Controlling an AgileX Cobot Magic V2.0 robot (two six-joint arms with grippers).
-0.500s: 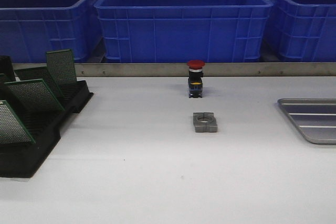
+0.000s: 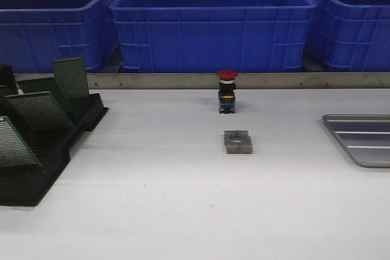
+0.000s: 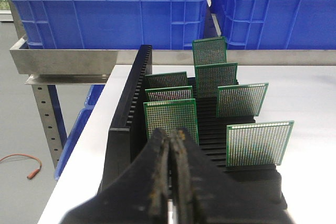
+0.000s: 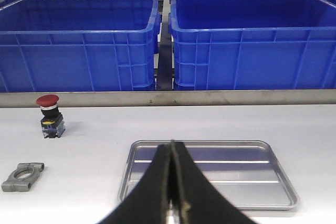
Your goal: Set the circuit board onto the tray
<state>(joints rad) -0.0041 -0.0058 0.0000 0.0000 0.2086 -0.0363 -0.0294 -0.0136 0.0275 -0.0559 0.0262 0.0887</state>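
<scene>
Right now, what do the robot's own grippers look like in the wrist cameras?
Both are matte black, tapering fingers. The left gripper has worn, brownish, rust-like inner edges along its fingers. The right gripper looks cleaner and smoother. No cables or markings show, and neither arm appears in the front view.

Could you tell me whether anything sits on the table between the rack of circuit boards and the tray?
Yes: the red push button and grey metal clamp block stand mid-table, between the black rack of circuit boards and the tray. Both are low; a carried board would probably pass above them.
</scene>
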